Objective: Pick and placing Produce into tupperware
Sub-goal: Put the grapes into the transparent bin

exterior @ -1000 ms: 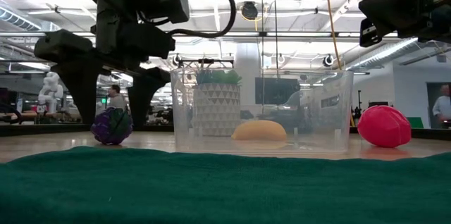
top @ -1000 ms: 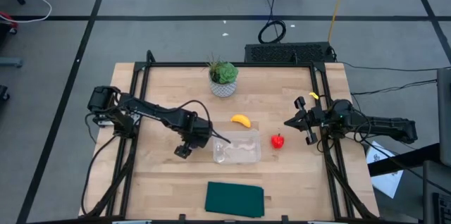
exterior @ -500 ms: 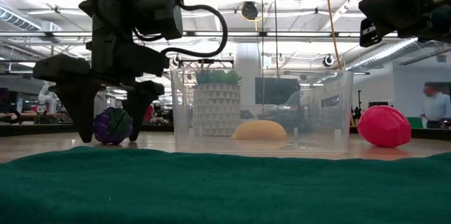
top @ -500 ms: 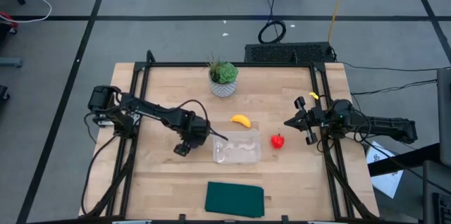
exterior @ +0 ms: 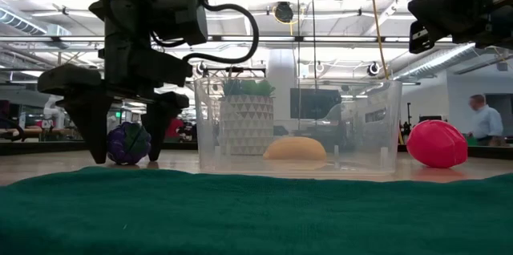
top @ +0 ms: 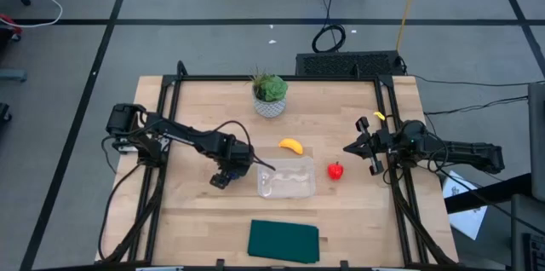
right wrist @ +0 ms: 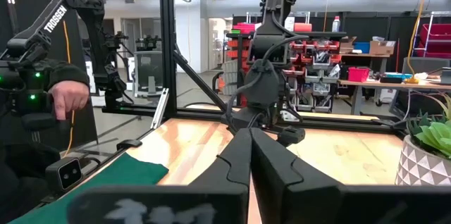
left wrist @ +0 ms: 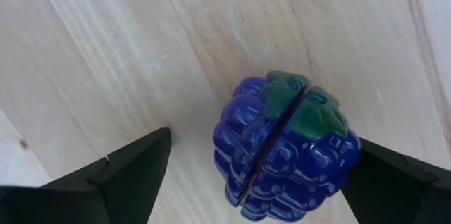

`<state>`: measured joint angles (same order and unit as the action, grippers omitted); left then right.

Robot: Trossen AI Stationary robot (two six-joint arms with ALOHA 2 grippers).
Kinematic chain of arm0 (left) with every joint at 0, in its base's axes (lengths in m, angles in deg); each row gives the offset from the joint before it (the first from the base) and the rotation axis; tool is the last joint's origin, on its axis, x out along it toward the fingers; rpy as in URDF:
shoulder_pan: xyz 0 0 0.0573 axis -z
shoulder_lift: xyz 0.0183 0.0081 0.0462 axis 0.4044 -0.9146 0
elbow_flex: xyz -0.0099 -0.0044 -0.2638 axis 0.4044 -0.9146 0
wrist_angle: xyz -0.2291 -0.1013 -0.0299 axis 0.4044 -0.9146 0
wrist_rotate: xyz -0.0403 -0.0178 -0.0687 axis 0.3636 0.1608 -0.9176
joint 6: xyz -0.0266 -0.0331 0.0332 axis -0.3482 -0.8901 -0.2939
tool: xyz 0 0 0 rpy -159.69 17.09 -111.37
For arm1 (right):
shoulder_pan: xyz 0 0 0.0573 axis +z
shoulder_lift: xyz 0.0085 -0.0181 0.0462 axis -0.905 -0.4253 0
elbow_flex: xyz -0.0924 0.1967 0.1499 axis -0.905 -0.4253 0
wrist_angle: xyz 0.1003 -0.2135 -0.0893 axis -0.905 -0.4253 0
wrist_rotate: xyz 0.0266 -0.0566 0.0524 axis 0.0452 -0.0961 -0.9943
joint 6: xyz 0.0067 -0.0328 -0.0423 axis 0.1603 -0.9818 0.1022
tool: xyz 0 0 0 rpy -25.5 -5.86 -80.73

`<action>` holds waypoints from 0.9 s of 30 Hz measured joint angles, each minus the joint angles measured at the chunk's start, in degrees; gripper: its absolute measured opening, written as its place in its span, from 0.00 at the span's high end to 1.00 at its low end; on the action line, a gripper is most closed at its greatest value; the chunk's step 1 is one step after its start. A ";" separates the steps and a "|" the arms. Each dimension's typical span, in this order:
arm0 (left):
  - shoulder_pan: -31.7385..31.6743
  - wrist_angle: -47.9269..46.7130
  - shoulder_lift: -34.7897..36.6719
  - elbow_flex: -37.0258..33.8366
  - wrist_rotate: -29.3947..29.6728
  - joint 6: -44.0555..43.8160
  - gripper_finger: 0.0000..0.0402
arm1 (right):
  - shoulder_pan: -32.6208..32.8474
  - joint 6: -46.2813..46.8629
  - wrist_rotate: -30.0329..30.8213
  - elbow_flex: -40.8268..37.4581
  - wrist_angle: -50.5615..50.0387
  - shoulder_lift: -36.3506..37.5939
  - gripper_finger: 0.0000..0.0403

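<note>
The tabletop [top: 341, 211] is a pale wooden board in a workshop with a grey floor, and a green cloth [top: 283, 241] lies at its near edge. The left hand [exterior: 122, 157] stands low over the purple berry [left wrist: 285, 146], with its two fingers apart, one on each side of the berry, and their tips are down at the wood; in the left wrist view there is a gap between the berry and the finger on one side, while the other finger is very near it. The clear container [top: 287, 177] stands just beside this hand and nothing is inside it yet. The banana [top: 292, 145] lies behind it, and the red fruit [top: 336, 170] lies beside it, toward the right arm. The right hand [top: 359, 147] waits at the right edge, above the tabletop, with its fingers together. The main risk seems to be in the closing: the berry is round and bumpy and not exactly in the middle of the fingers, so one finger may reach it first and roll it away or squeeze it out. Also the fingertips may scrape on the wood, and the hand is so close to the light container that lifting carelessly could push it.
</note>
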<state>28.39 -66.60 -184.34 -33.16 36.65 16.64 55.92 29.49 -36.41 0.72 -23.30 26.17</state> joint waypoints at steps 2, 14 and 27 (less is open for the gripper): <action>0.04 0.07 0.00 0.00 0.00 -0.09 0.06 | 0.00 0.01 0.00 -0.01 0.02 -0.01 1.00; 0.04 0.35 0.00 0.00 -0.05 -0.44 0.24 | 0.01 -0.01 0.00 0.00 0.00 0.00 1.00; 0.08 0.21 -0.02 0.03 0.63 -1.13 0.43 | 0.00 -0.01 0.00 0.01 0.02 0.00 1.00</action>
<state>28.48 -66.39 -184.37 -33.14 37.29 15.51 55.92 29.48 -36.41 0.72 -23.28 26.17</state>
